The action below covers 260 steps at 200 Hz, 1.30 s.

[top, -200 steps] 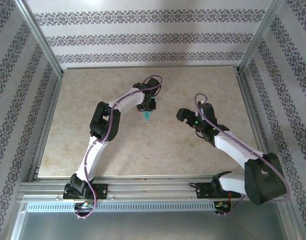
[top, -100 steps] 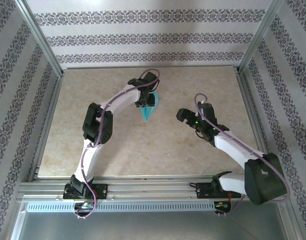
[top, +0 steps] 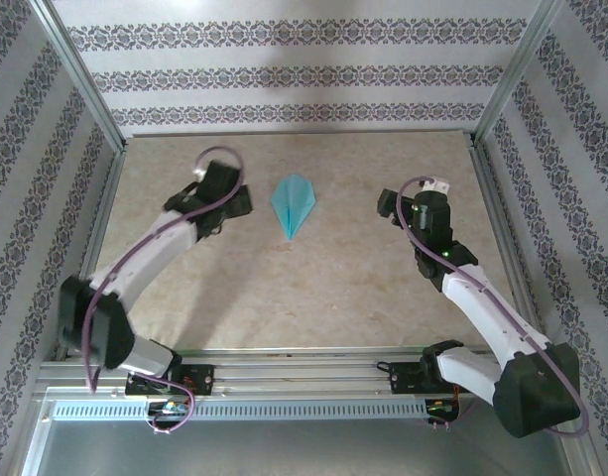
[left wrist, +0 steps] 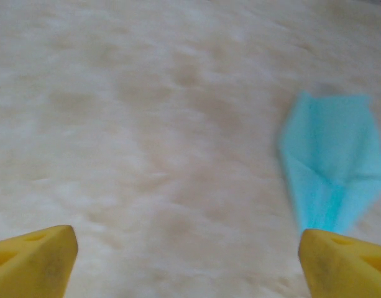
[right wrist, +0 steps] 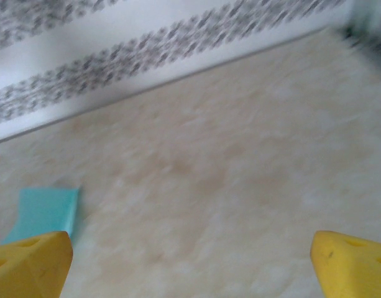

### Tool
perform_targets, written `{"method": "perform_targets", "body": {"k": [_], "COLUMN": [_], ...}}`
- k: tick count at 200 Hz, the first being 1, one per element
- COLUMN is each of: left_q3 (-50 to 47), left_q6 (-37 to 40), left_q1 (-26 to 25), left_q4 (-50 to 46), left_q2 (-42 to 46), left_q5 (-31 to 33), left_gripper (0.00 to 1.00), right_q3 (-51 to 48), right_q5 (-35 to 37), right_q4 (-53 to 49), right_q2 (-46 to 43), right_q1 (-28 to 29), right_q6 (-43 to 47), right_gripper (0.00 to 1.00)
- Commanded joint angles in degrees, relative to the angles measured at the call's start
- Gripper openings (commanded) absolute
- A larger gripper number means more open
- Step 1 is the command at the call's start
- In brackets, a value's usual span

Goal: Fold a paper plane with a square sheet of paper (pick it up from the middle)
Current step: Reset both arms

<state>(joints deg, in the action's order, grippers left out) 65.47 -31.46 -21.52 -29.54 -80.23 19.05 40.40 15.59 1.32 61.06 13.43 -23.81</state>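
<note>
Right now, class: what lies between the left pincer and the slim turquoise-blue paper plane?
The stretch is bare: beige marbled tabletop runs from the open left pincer to the slim turquoise-blue paper plane, seen in the top external view.

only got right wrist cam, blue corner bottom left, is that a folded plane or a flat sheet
Observer: Folded. From above, the paper plane is a slim dart flat on the table, tip toward the arm bases.
Operator: anything holding it
Observer: No. The left gripper is open over bare table, the plane off to one side of its fingers.
Operator: am i touching it
Observer: No. From above, the right gripper sits off the plane's right side, table between them.
</note>
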Motion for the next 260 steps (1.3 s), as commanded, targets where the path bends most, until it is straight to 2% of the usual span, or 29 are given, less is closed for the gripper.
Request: {"method": "perform_targets", "body": {"k": [1,34,68,109,140,155,189,224,260], "left_q3": [-13.3,-28.3,-37.8,-44.3,-47.3,-47.9,-47.0,-45.0,-44.9], "left_q6": [3.6,9.2,14.1,23.3,29.2,30.3,31.4,31.5,31.2], "left_q1": [3.3,9.3,15.3,17.6,17.7,17.8,18.3,18.4,18.4], "left_q4": [14.3,25.9,38.8,58.4,73.8,79.1,84.6,85.8,88.0], "left_q2": [9.0,18.5,18.4,10.7,4.7,2.7,-3.6,-8.7,-11.3], "left_q5": [11.5,16.4,17.1,9.0,-0.1,-3.8,-8.4,-8.6,-7.0], "left_gripper": [1.00,0.99,0.99,0.99,0.99,0.99,0.99,0.99,0.99], "right_q3": [-4.1,-10.4,-13.7,-17.3,-17.5,-19.0,-20.1,-20.4,-18.7], "right_q5": [8.0,8.9,6.0,-2.5,-9.9,-11.9,-14.7,-14.4,-12.2], "right_q4": [5.0,12.3,20.3,37.0,41.1,46.4,50.2,55.6,52.2], "right_q2": [-0.7,1.2,7.2,13.1,17.5,19.3,21.7,25.9,26.3], "right_q1": [-2.7,-7.0,-9.8,-10.2,-10.8,-11.0,-11.7,-11.8,-12.0], "right_q6": [8.1,12.3,15.7,22.1,23.1,23.5,23.6,23.4,22.1], "right_gripper": [0.98,0.98,0.98,0.98,0.98,0.98,0.98,0.98,0.98]}}
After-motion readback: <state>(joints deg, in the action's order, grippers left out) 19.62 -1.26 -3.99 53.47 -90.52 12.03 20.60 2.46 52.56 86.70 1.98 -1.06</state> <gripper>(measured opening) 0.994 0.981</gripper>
